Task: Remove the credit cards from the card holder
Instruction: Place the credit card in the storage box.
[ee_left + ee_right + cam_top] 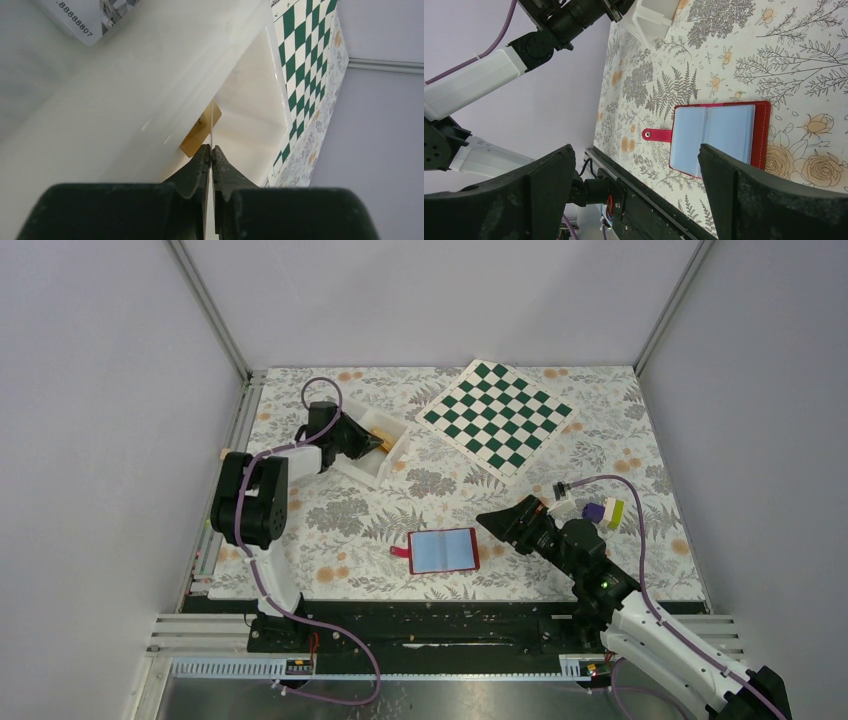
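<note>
One orange-yellow credit card (194, 139) lies in white tray (387, 468). L gripper (211, 148) hangs over that tray, fingers pressed on a thin sheet (213, 117) seen edge-on, prob. another card held upright so it drops in cleanly. Card holder (445, 550) lies open, blue side up, well apart from tray. R gripper (636, 170) is spread wide just beside it, likely ready to steady it.

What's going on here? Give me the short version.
The left claw is over the white tray, shut on a thin card seen edge-on. An orange card already lies in the tray. The card holder lies open on the table, with no card visible in its pale blue pockets. The right claw hangs open beside it, holding nothing.
</note>
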`<state>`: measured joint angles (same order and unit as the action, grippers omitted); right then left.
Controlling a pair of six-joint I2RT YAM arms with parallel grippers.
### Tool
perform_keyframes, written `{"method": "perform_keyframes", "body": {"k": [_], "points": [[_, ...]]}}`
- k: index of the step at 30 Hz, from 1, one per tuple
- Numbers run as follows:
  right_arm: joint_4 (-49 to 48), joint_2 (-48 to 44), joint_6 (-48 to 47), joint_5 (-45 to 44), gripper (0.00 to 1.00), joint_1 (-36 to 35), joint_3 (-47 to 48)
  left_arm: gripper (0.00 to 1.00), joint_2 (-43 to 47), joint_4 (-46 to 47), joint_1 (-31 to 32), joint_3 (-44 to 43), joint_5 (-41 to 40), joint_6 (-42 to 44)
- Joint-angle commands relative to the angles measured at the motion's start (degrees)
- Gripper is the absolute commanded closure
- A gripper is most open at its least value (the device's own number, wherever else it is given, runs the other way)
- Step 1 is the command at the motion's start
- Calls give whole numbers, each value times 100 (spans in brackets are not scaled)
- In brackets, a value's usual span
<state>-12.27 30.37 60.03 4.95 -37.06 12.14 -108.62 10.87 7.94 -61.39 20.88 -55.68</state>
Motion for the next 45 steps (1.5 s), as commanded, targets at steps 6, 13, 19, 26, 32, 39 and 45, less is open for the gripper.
{"method": "perform_keyframes", "body": {"k": [6,13,19,26,32,39,45], "points": [[-88,-124,-10,-163,1,-21,73,88,-71,-371,130,-397,-607,400],[-82,-93,-18,-152,0,-20,87,83,-54,-702,141,-537,-851,616],[-74,-118,-4,-143,1,-19,103,77,-19,-937,163,-622,-990,725],[-41,-114,26,-135,1,-15,88,73,-28,-947,181,-611,-1005,752],[43,-110,-18,-135,1,-15,134,71,114,-890,231,-650,-864,782],[179,-73,-55,-118,1,-21,188,65,452,-1143,242,-877,-831,892],[503,27,-212,-81,0,-21,339,59,855,-1686,242,-963,-1162,1029]]}}
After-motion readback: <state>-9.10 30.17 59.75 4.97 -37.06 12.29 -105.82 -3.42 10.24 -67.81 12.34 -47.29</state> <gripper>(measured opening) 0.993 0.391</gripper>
